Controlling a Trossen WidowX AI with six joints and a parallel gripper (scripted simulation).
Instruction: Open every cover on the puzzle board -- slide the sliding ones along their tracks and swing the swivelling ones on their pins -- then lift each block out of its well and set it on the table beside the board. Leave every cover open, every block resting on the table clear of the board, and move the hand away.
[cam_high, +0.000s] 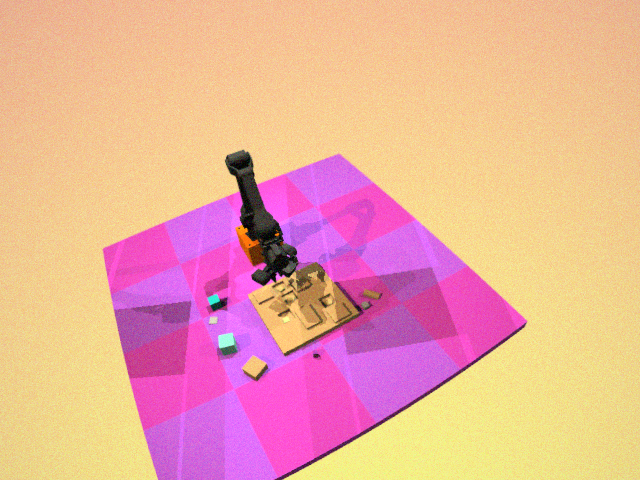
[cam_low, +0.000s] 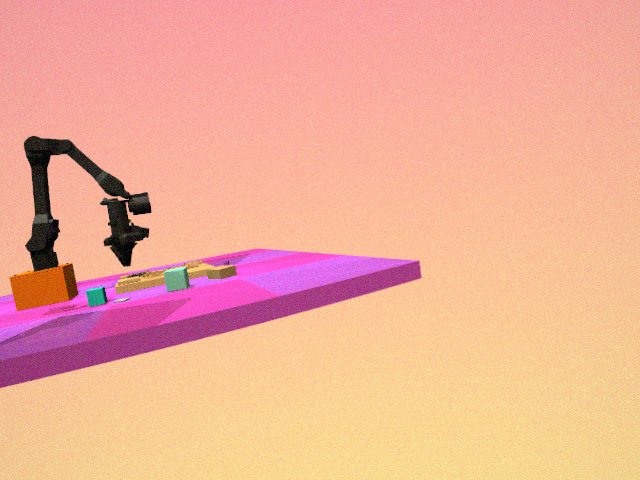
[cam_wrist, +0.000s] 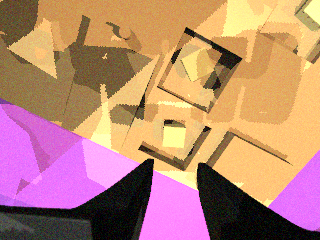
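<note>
The tan puzzle board (cam_high: 287, 344) (cam_low: 124, 288) lies flat in front of the arm. My gripper (cam_low: 124, 264) (cam_wrist: 175, 166) points down above the board's edge nearest the arm, fingers parted, nothing between them. In the wrist view a pale yellow block (cam_wrist: 174, 136) sits in a small uncovered well just beyond the fingertips. Another pale yellow square (cam_wrist: 197, 64) shows in a larger open well. A third pale block (cam_high: 285, 319) (cam_wrist: 314, 11) shows farther along the board. Flat raised panels, probably covers, lie beside the wells; patchy shadows hide their exact positions.
Left of the board are a teal cube (cam_high: 214, 302) (cam_low: 96, 296), a pale flat piece (cam_high: 212, 320) (cam_low: 122, 299), a mint cube (cam_high: 226, 343) (cam_low: 176, 279) and a tan block (cam_high: 254, 367) (cam_low: 222, 271). Right are a tan piece (cam_high: 372, 294) and a grey one (cam_high: 366, 305). An orange box (cam_high: 251, 248) (cam_low: 43, 289) stands under the arm.
</note>
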